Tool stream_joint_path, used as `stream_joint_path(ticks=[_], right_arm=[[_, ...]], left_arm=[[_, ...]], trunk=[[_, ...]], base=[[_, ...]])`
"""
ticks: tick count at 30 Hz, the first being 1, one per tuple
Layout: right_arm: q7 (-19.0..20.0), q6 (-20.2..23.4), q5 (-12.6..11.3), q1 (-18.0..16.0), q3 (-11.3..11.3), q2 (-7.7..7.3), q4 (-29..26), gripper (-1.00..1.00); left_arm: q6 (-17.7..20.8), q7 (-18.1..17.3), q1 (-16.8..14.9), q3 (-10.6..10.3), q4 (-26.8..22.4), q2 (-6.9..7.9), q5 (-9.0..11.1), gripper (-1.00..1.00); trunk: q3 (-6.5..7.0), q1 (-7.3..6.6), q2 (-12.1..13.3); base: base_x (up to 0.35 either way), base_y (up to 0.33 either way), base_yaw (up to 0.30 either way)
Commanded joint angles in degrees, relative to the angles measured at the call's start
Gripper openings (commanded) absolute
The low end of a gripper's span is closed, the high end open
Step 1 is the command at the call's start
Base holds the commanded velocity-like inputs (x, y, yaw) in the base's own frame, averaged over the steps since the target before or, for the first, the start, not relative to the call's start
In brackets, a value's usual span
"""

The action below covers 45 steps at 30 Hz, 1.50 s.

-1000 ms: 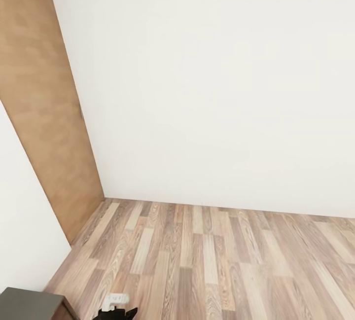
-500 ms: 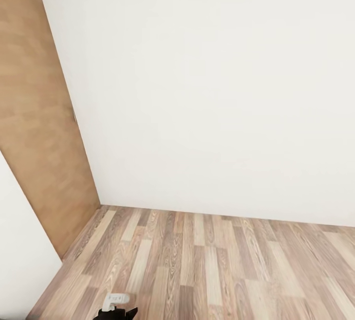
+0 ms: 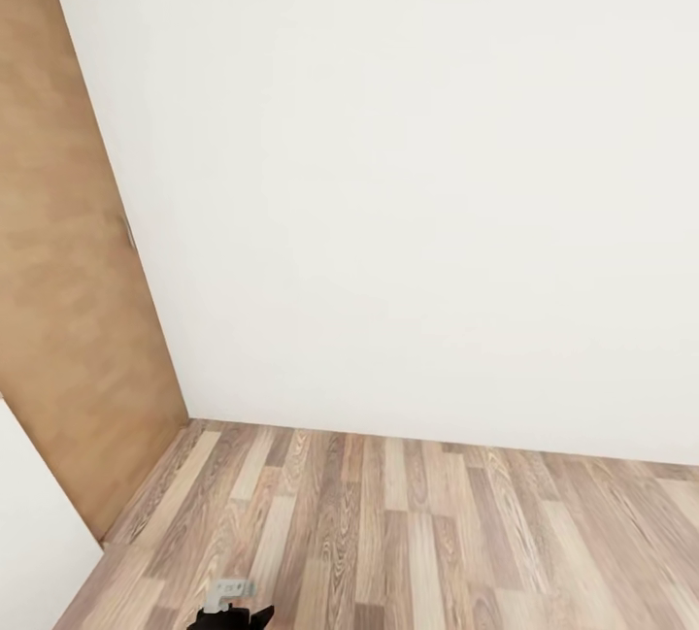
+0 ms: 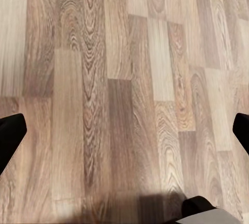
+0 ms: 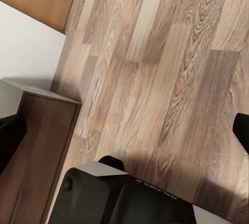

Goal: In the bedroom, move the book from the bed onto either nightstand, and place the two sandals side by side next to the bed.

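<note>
Left gripper: two dark fingertips spread wide apart, nothing between them, bare planks below
Right gripper: two dark fingertips spread wide, empty, above the floor
Robot base: one dark body low under the right arm
Cabinet: one brown wooden unit standing against a white wall, beside the base
Floor: wood planks, open ahead
Door: one tan panel at the left
Far wall: one, plain white, meeting the floor in a straight edge
</note>
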Motion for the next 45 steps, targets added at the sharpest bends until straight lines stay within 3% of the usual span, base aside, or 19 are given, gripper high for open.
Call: stream_joint_path(ticks=[1, 14, 45], right_arm=[[0.0, -0.3, 0.5, -0.1, -0.5, -0.05, 0.2, 1.0], [0.0, -0.2, 0.4, -0.1, -0.5, 1.33, 0.1, 1.0], [0.0, -0.2, 0.4, -0.1, -0.5, 1.39, 0.0, 1.0]], left_arm=[[-0.2, -0.2, -0.1, -0.5, 0.1, 0.0, 0.5, 1.0], [-0.2, -0.2, 0.1, -0.5, 0.1, -0.44, 0.4, 1.0], [-0.2, -0.2, 0.7, -0.5, 0.1, -1.15, 0.4, 1.0]], trunk=[[-0.08, 0.04, -0.1], [-0.08, 0.04, -0.1], [-0.08, 0.04, -0.1]], base=[[0.322, 0.0, 0.0], [0.322, 0.0, 0.0], [0.322, 0.0, -0.06]])
